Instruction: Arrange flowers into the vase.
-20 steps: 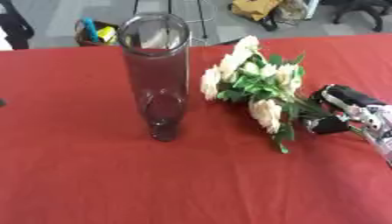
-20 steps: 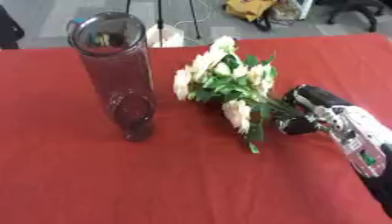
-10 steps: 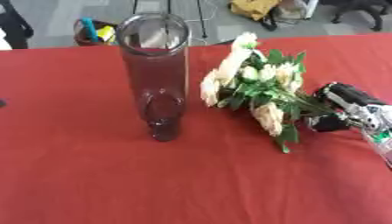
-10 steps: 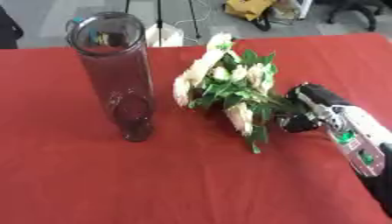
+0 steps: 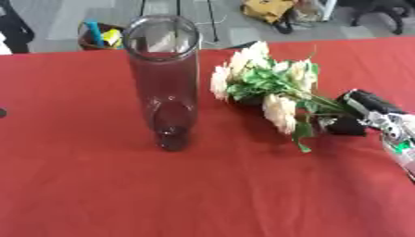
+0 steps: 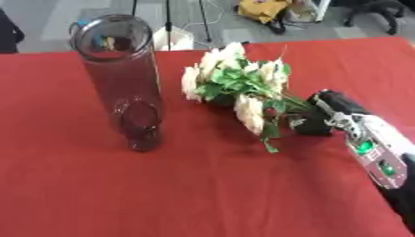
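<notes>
A red cloth covers the desk [image 5: 81, 185] from edge to edge. Left of centre stands the vase [image 5: 165, 78], a tall clear glass cylinder with a purplish tint; it is upright, its round mouth open at the top, and nothing shows inside it. To its right, apart from the glass, is the bunch of flowers [image 5: 267, 90]: cream-white blooms with green leaves, the heads pointing toward the far left and the stems running down to the right. One bloom hangs lower than the rest, and a green leaf pokes out below it. A dark shadow lies on the cloth under the blooms, so the heads appear raised off the desk, though it cannot be told how far. At the right edge the right hand [image 6: 324, 118] comes in from the lower right, black fingers at the front and a silver forearm behind. Its fingers are curled round the stems at the base of the bunch, grasping them. Beyond the far edge of the desk the floor [image 5: 65, 18] is grey.
</notes>
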### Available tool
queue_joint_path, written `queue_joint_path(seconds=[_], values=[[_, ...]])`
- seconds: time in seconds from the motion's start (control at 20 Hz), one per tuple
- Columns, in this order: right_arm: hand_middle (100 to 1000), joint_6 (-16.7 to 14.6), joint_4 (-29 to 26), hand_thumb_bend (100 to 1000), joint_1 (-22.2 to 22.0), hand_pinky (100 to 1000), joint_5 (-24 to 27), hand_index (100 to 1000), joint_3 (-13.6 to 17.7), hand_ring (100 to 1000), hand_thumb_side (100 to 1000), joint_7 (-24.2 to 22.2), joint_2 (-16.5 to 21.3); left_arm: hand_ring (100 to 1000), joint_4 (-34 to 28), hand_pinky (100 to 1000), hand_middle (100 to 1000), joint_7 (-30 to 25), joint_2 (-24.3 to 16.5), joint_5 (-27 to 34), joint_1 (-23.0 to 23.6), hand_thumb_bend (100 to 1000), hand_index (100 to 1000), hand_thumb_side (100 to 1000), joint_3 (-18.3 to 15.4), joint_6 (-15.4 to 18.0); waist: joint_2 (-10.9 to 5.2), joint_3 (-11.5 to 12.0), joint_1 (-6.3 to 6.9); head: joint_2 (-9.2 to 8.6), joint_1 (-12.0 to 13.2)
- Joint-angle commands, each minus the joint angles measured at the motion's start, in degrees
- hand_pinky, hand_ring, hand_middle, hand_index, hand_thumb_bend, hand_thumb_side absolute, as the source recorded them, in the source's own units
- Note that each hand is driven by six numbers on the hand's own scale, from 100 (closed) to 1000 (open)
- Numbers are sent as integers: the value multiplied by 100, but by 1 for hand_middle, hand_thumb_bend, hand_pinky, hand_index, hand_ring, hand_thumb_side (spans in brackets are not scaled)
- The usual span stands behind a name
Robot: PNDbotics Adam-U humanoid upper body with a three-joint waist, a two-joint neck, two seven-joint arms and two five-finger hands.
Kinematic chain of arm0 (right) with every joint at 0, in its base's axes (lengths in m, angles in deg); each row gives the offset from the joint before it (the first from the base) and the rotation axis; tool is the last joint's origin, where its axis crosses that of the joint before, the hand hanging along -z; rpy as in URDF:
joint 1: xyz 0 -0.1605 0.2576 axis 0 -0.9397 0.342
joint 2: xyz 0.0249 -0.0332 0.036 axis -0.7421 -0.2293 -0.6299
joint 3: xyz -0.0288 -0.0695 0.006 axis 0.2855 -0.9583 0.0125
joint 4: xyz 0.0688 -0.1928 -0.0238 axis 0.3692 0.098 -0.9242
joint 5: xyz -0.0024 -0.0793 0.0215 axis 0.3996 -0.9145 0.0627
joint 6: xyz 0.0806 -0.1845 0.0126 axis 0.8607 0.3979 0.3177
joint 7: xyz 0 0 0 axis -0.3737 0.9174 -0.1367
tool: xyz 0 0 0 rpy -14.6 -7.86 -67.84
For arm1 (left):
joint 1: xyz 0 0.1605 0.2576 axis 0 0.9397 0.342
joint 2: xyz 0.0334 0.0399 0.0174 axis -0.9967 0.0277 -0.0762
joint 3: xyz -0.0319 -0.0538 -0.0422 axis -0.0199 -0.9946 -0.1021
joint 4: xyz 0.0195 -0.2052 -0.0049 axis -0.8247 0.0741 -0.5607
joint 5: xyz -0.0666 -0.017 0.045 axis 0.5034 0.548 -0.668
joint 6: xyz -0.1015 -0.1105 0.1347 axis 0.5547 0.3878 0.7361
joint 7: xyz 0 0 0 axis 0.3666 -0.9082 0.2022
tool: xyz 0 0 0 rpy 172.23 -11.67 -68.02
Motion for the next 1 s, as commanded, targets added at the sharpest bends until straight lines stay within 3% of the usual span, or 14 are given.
queue_joint_path(seconds=[0.05,0.25,0.55,0.65,0.7,1.0], values=[[100,-48,-30,100,61,257,-55,209,29,308,951,138,166,587,-106,510,784,-42,-14,-32,-51,100,806,968,65,-1,-89,10,-27,-84,2],[100,-129,-20,100,47,217,-222,108,16,281,1000,356,190,588,-106,510,786,-104,-14,-57,-54,100,807,957,71,-4,-80,9,-31,-97,5],[100,-237,-153,100,58,139,-488,100,129,240,1000,840,185,588,-106,512,787,-192,-15,-89,-50,100,805,960,69,-16,-70,-1,-35,-101,25],[100,-209,-150,100,52,130,-515,100,134,234,972,999,191,588,-106,512,787,-207,-14,-94,-49,100,805,960,68,-22,-72,-1,-40,-101,29],[100,-205,-148,100,50,122,-516,100,127,229,883,1081,194,588,-106,511,787,-212,-15,-94,-50,100,803,960,67,-25,-74,-1,-42,-101,32],[100,-300,-268,100,17,132,-429,100,40,243,854,1497,258,589,-106,511,787,-225,-18,-96,-51,100,801,962,67,-42,-83,-2,-62,-101,29]])
